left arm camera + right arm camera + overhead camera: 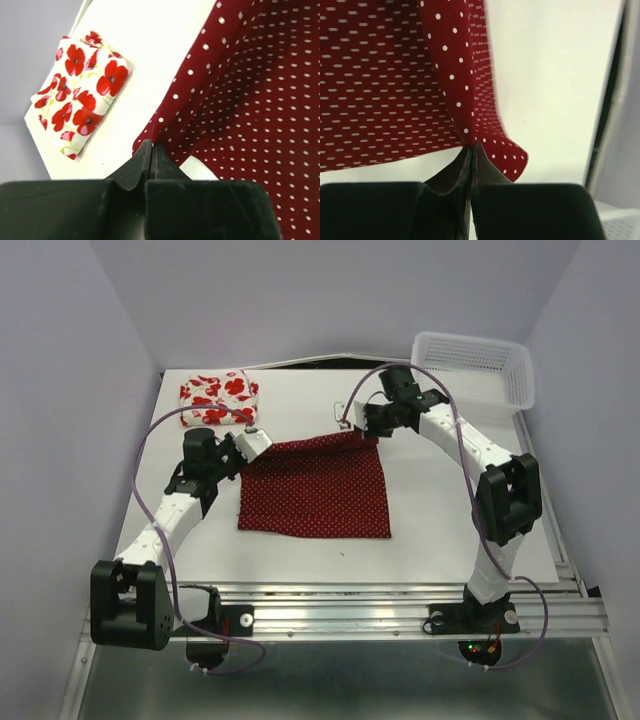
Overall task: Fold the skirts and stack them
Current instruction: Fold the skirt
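The dark red dotted skirt (315, 488) lies spread on the white table, its far edge lifted off the surface. My left gripper (262, 440) is shut on its far left corner; in the left wrist view the gripper (151, 145) pinches the cloth (240, 90). My right gripper (362, 430) is shut on the far right corner; the right wrist view shows the gripper (471, 146) closed on the cloth (385, 80). The white poppy skirt (218, 397) lies folded at the far left, also in the left wrist view (82, 92).
A white plastic lattice basket (472, 366) stands at the far right corner. The white table sheet (440, 530) ends at a metal rail (400, 605) in front. Grey walls close the left, right and back.
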